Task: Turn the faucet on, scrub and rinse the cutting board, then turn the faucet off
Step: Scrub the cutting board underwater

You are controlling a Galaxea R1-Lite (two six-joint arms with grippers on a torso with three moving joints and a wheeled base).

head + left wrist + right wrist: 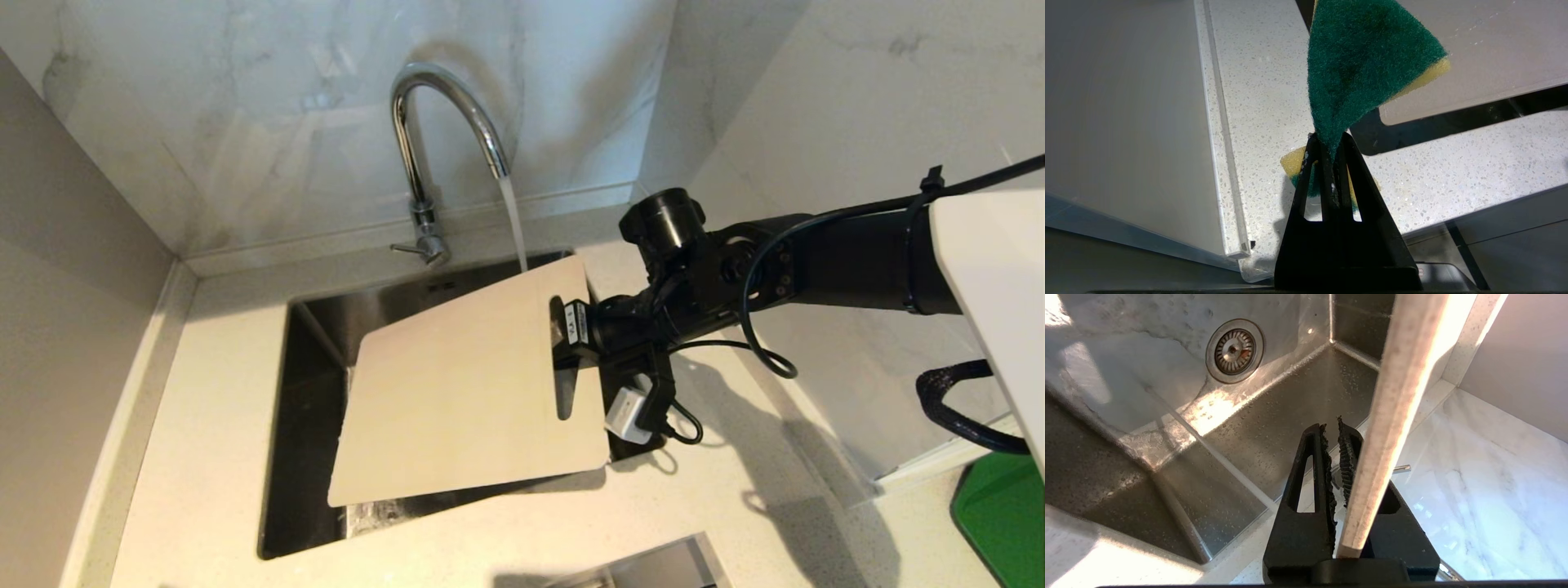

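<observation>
Cutting board (461,384) held tilted over the sink (314,327), near its right edge, under the faucet (424,147) with water running. Right pincer (563,331) clamped on the short end by the handle slot. Thin, stiff, light, likely slippery wet; best gripped there. Left pincer (1327,141) closed on a sponge (1363,65). No legible writing.

Head view: from above, facing forward and down onto the sink (310,343), faucet (424,147) far, countertop (204,457) near. Left wrist view: close behind the left gripper (1331,141), looking across the countertop (1265,81) toward the cutting board (1494,49). Right wrist view: close behind the right gripper (1333,430), facing into the sink (1167,375). All three views share the cutting board (457,384) (1396,416).
</observation>
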